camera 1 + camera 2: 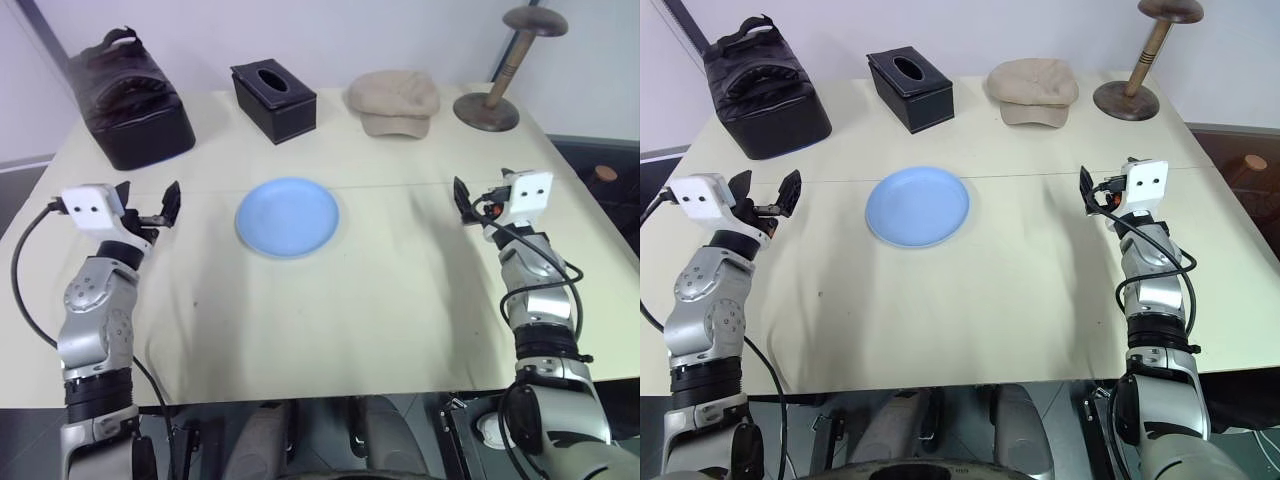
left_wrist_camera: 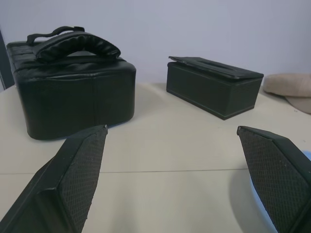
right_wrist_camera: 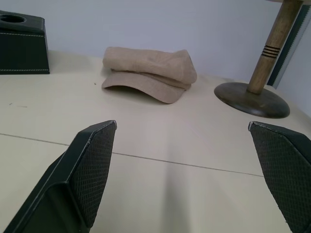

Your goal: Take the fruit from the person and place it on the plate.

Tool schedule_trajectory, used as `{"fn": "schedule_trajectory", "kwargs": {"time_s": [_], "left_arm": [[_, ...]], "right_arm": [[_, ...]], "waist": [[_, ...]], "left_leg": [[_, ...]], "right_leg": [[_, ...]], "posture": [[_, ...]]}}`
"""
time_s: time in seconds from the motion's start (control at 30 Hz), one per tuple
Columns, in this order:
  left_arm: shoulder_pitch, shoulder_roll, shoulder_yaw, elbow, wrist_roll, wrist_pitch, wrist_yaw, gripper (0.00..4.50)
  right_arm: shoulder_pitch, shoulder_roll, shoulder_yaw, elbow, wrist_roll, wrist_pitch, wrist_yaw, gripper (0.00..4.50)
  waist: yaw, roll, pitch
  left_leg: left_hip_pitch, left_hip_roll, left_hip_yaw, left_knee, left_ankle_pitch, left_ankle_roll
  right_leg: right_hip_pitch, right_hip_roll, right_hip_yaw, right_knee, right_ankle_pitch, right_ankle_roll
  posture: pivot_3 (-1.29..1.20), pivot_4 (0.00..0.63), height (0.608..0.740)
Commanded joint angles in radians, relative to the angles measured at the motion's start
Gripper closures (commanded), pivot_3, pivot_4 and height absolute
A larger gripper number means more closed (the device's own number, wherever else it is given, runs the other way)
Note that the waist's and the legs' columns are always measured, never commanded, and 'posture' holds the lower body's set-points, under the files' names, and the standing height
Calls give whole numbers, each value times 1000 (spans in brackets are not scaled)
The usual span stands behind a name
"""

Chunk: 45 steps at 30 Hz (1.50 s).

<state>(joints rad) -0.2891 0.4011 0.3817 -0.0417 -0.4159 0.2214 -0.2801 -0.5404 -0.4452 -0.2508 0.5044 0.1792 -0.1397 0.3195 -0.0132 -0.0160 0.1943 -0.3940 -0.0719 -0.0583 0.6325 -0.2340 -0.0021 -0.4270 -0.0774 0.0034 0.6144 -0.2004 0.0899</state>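
Observation:
The light-blue plate point(image 1: 288, 216) lies bare at the middle of the cream table. My left gripper point(image 1: 150, 204) hovers to the plate's left, open, with nothing between its fingers point(image 2: 82, 165). To the plate's right, my right gripper point(image 1: 477, 205) is held at about the same height, open too and holding nothing, its fingers point(image 3: 92, 165) spread wide. Both grippers point toward the far side of the table. The fruit and the person are out of view.
Along the table's far edge stand a black padded bag point(image 1: 130, 95), a black tissue box point(image 1: 273, 100), a tan cap point(image 1: 393, 100) and a wooden stand point(image 1: 497, 100) with a round base. The table point(image 1: 330, 330) ends just before my body.

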Motion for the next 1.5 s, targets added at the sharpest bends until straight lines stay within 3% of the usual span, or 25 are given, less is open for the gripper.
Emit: {"fn": "schedule_trajectory", "kwargs": {"time_s": [0.03, 0.73, 0.83, 0.93, 1.1, 1.23, 1.33, 1.5], "left_arm": [[-16, 13, 14, -25, -3, -13, 0, 0], [6, 30, 23, -45, -4, 3, -4, 0], [13, 37, 23, -53, -5, 10, -6, 0], [26, 47, 22, -62, -7, 17, -15, 0], [55, 88, 22, -86, -24, 37, -69, 0], [93, 167, 38, -174, -161, 122, -227, 0], [6, 216, 14, -138, -200, 157, -292, 0], [-185, 237, -81, 46, -133, 128, -374, 0]], "right_arm": [[-5, -9, -9, -55, 6, -7, -1, 52], [-7, 3, 0, -72, 34, 24, 35, 52], [21, -3, 40, -277, 234, 227, 255, 52], [67, -75, 102, -501, 418, 497, 441, 52], [56, -144, 128, -588, 458, 650, 492, 52], [33, -143, 136, -576, 421, 651, 489, 52], [21, -127, 147, -556, 399, 639, 486, 52], [6, -99, 157, -539, 367, 617, 480, 52]], "waist": [[0, 0, 0], [0, 0, 0], [-1, 0, 0], [-1, 0, 0], [5, -1, 0], [3, -1, 0], [6, -1, 0], [7, -1, 0]], "left_leg": [[0, 0, 0, 0, 0, 0], [0, 0, 0, 0, 0, 0], [0, 0, 0, 0, 0, 0], [0, 1, 0, 0, 0, 1], [0, 1, -1, 0, -1, 1], [-1, 1, -1, 0, -1, 1], [-3, 1, -1, 0, -1, 1], [-3, 0, -1, 1, -1, 1]], "right_leg": [[0, 0, 0, 0, 0, 0], [0, 0, 0, 0, 0, 0], [0, 0, 0, 0, 0, 0], [0, 0, 0, 0, 0, 0], [1, -1, -1, -2, -1, -2], [0, -2, -2, -3, -2, -3], [-1, -2, -2, -2, -2, -3], [-1, -2, -3, -3, -1, -2]], "posture": [[0, 150, 740], [0, 150, 740], [0, 150, 740], [0, 150, 740], [0, 150, 740], [0, 150, 740], [0, 150, 740], [0, 150, 740]]}}
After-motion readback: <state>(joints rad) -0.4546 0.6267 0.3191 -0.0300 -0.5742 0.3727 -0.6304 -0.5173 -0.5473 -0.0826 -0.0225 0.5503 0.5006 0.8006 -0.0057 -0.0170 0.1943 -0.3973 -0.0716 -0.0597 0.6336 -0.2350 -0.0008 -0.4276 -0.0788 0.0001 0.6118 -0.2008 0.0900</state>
